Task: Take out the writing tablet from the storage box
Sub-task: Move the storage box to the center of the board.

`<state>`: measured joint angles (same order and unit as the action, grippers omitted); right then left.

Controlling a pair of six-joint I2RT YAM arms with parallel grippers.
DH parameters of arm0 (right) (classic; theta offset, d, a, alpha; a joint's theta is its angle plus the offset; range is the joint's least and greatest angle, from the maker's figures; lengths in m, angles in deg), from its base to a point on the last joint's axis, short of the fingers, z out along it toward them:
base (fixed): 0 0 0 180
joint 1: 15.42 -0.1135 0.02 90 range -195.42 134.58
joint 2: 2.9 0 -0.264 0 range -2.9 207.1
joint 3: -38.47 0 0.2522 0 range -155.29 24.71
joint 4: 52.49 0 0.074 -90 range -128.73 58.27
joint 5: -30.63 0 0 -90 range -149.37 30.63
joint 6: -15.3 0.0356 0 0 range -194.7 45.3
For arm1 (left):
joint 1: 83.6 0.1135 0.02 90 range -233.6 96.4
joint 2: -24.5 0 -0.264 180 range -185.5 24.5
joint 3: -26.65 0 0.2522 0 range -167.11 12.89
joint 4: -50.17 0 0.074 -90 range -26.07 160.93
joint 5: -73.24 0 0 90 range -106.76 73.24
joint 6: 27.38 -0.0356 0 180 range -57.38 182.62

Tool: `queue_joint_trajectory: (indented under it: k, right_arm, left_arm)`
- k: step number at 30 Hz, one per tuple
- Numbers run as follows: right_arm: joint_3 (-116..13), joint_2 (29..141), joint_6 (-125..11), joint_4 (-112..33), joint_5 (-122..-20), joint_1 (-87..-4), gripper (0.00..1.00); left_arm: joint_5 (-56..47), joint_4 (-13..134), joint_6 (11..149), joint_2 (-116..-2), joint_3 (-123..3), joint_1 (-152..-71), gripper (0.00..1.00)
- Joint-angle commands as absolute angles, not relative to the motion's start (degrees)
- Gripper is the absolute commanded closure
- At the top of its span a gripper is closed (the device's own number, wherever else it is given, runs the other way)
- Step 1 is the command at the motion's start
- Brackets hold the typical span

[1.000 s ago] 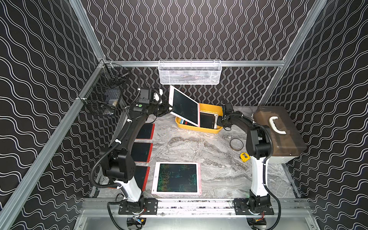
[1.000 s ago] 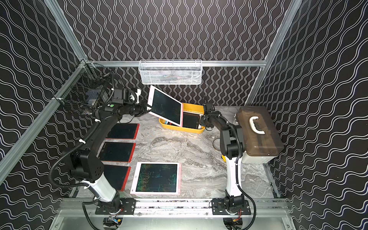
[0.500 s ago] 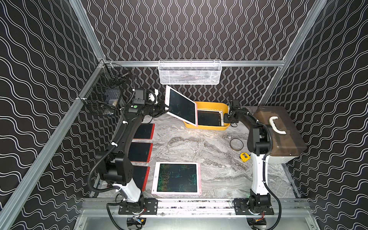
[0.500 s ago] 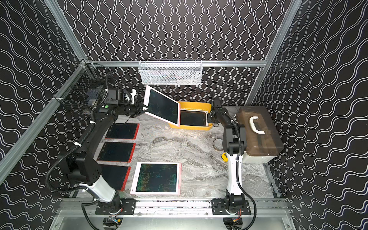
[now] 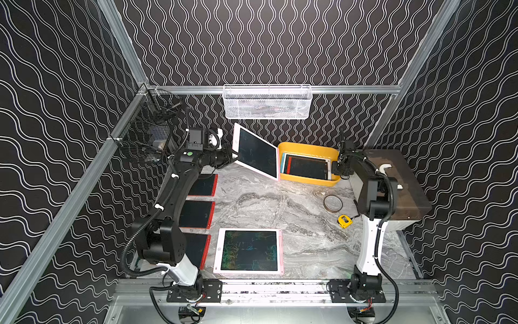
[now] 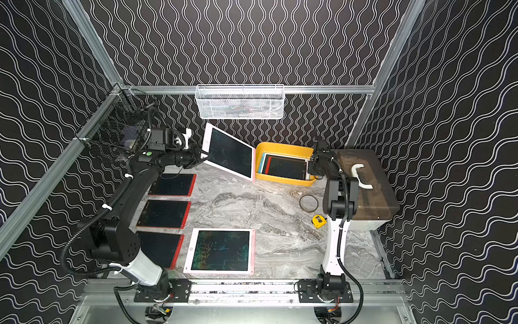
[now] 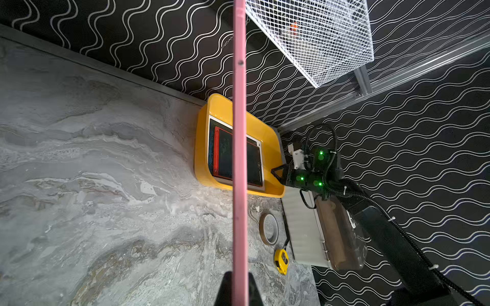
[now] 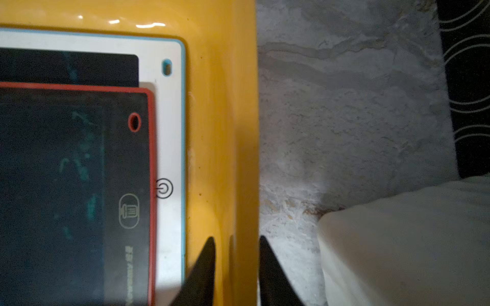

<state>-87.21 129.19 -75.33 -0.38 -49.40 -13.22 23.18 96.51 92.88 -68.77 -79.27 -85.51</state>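
My left gripper (image 5: pixel 234 157) is shut on the edge of a pink-framed writing tablet (image 5: pixel 256 153), holding it tilted in the air just left of the storage box (image 5: pixel 308 147). In the left wrist view the writing tablet (image 7: pixel 240 132) shows edge-on between the gripper (image 7: pixel 240 280) fingers. The yellow storage box (image 8: pixel 222 106) holds a red-framed tablet (image 8: pixel 66 185) lying on a white, blue-edged one (image 8: pixel 169 106). My right gripper (image 8: pixel 236 238) is open, its jaws standing on either side of the box's right rim.
Three red tablets (image 5: pixel 196 214) lie along the table's left side, and a pink-white one (image 5: pixel 249 251) at the front. A tape roll (image 5: pixel 332 203) and yellow tape measure (image 5: pixel 344 221) sit by the grey case (image 5: pixel 398 182). A white mesh basket (image 5: pixel 267 102) hangs on the back wall.
My left gripper held the pink tablet nearly still, now clear of the box. The box slid right with my right gripper on its rim, and the right jaws have now parted.
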Motion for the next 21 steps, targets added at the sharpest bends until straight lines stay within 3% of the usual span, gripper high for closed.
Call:
queue_joint_trajectory:
  k: [1,9,21]
  right_arm:
    - [-88.89,125.83,-74.28,0.83,-49.31,-13.35,0.46]
    - [-86.74,110.79,-64.86,-0.94,-59.96,-14.76,0.34]
    - [-42.43,86.71,-36.4,-33.51,-98.09,-19.21,0.22]
  left_arm:
    - [25.47,92.63,94.04,-66.76,-78.33,-85.44,1.0]
    - [26.57,90.86,95.91,-61.9,-73.42,-85.45,1.0]
    - [32.12,84.67,104.01,-51.69,-59.21,-85.5,1.0]
